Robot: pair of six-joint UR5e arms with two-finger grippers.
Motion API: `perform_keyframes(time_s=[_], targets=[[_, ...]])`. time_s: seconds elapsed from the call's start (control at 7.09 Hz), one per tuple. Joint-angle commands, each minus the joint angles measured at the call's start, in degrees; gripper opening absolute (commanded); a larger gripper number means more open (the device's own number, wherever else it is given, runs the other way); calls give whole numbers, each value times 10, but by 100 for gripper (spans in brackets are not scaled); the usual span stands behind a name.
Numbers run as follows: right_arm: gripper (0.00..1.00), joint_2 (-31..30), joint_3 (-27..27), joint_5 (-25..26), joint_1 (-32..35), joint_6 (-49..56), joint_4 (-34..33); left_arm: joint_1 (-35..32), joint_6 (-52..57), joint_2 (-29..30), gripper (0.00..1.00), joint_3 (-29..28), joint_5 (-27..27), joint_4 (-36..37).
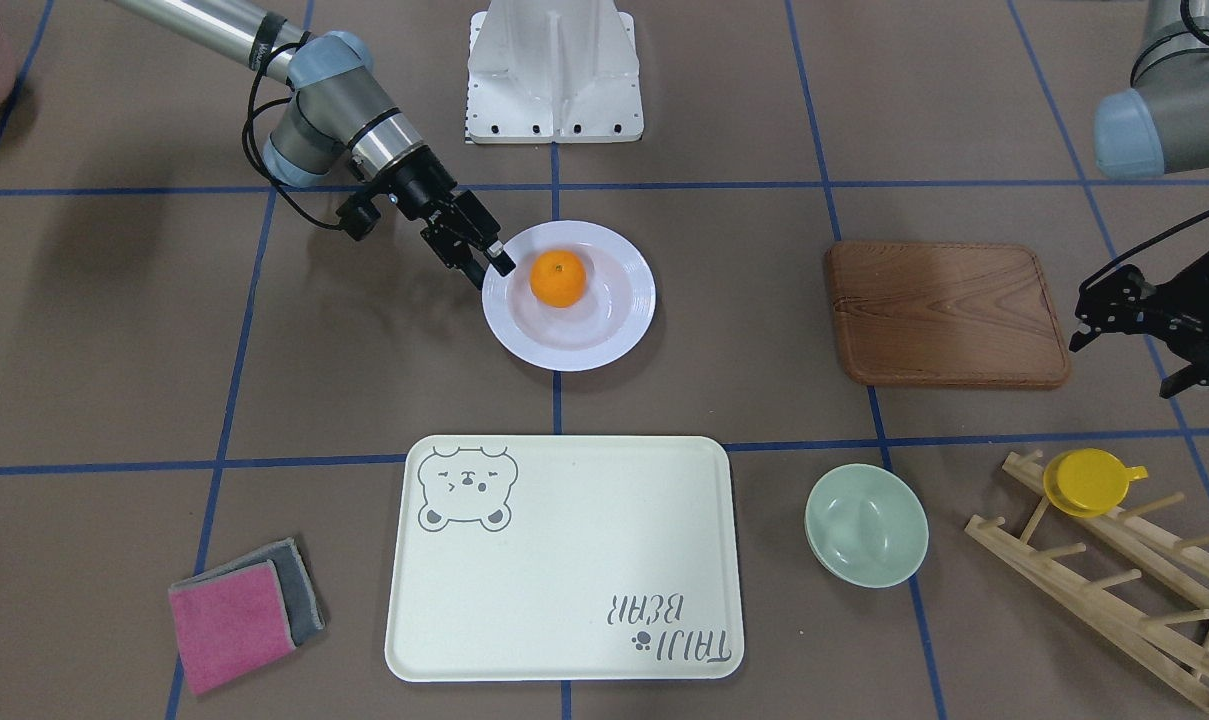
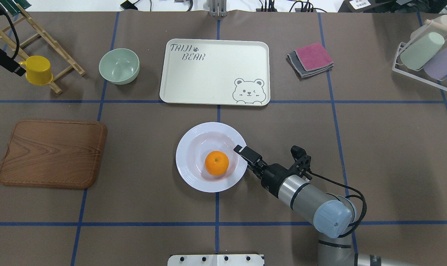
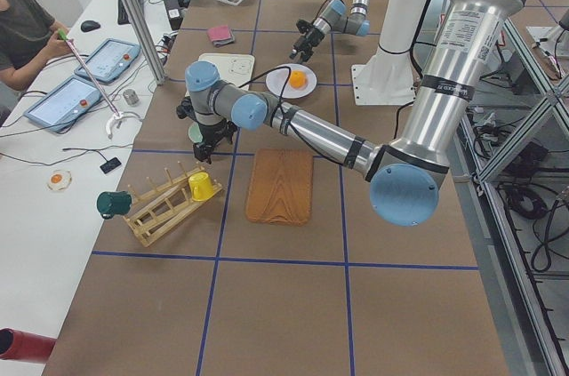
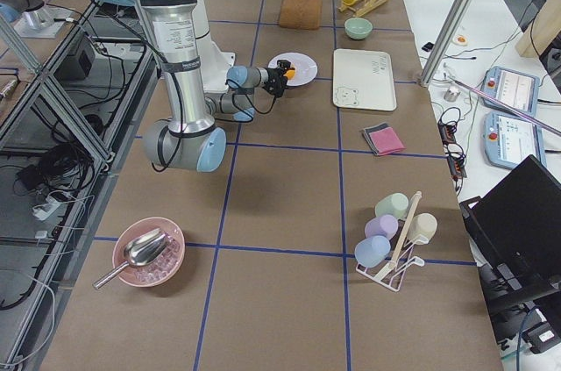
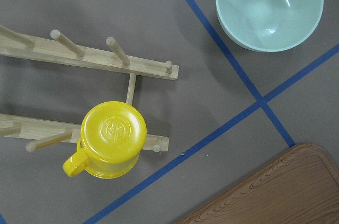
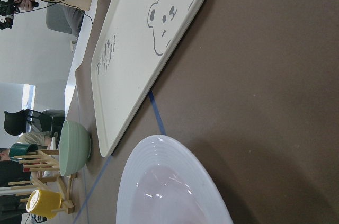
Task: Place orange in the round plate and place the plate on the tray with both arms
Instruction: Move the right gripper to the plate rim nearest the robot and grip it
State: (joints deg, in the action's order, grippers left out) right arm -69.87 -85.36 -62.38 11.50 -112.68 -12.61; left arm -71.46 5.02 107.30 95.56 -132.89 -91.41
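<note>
The orange sits in the round plate near the middle of the table, so step 1 is done. The plate is not on the tray yet; the tray lies near it, by the table's far edge. The right gripper has its 2 fingers at the plate's rim, but I cannot tell if they squeeze it, and the left gripper hangs by the table's left end, fingers apart, holding nothing, so I think it must come help lift.
</note>
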Motion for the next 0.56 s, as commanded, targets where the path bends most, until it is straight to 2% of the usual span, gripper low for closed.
perform_keyframes(time_s=[0.0, 0.14, 0.28, 0.42], targets=[[76, 7, 9, 2, 1, -1, 0, 0, 0, -1, 100, 1, 0, 0], [56, 7, 9, 2, 2, -1, 0, 0, 0, -1, 100, 1, 0, 0], [27, 7, 8, 2, 2, -1, 0, 0, 0, -1, 100, 1, 0, 0], [9, 7, 7, 2, 2, -1, 2, 0, 0, -1, 100, 1, 0, 0]])
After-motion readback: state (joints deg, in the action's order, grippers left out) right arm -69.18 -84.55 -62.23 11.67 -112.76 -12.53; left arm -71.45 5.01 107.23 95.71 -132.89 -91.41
